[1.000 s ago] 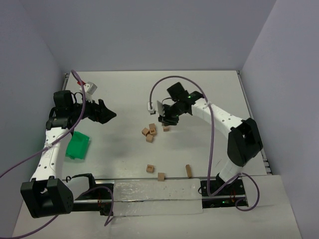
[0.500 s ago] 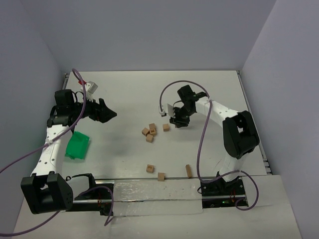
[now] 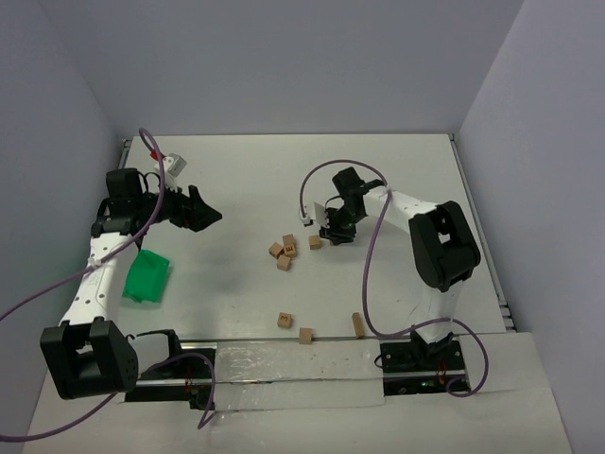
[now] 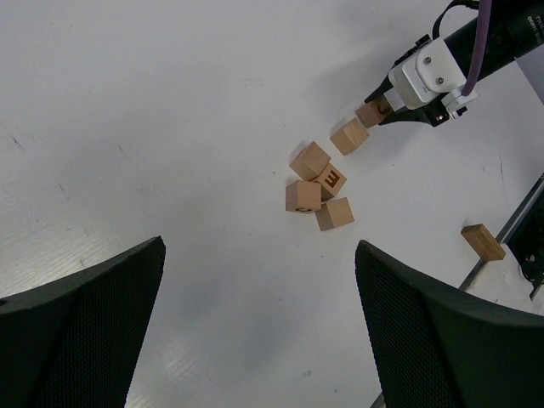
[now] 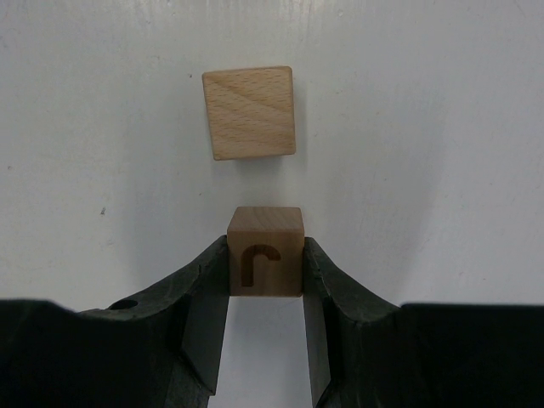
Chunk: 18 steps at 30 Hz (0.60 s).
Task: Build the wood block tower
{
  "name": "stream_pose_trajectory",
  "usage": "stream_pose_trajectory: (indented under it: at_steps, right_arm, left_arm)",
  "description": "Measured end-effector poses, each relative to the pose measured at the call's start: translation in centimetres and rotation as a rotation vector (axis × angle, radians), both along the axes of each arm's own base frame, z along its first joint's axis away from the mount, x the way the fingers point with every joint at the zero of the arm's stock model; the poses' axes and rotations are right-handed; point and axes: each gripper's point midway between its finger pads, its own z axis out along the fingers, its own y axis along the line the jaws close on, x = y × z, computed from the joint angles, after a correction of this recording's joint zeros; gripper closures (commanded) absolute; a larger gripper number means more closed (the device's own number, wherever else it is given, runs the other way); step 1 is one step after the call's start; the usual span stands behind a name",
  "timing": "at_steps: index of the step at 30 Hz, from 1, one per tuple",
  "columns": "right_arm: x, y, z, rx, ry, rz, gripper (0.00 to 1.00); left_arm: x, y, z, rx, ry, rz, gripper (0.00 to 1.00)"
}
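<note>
My right gripper (image 5: 265, 255) is shut on a wood block (image 5: 265, 251) with a dark curved mark, low over the table. Just ahead of it lies a plain block (image 5: 250, 112), a small gap apart. In the top view this gripper (image 3: 333, 230) is right of that block (image 3: 315, 243). A loose cluster of blocks (image 3: 283, 252) lies left of them, seen from the left wrist as several cubes (image 4: 319, 187) side by side. No tower is in view. My left gripper (image 3: 203, 216) hangs open and empty at the far left, its fingertips (image 4: 144, 255) wide apart.
Three more blocks lie near the front edge: one (image 3: 284, 321), one (image 3: 305, 336) and an upright one (image 3: 357, 324). A green tray (image 3: 146, 276) sits under the left arm. Cables loop around both arms.
The right gripper has shifted a little to the right with its block, and its arm has folded back. The left arm has barely moved.
</note>
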Motion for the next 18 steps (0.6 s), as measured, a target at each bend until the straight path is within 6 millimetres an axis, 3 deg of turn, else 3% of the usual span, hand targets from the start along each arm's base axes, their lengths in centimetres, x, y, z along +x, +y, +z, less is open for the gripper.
stream_pose_trajectory:
  at_steps: [18]
  right_arm:
    - [0.2, 1.9, -0.5, 0.004, -0.032, 0.042, 0.85]
  left_arm:
    - [0.3, 0.0, -0.5, -0.001, 0.013, 0.0, 0.02]
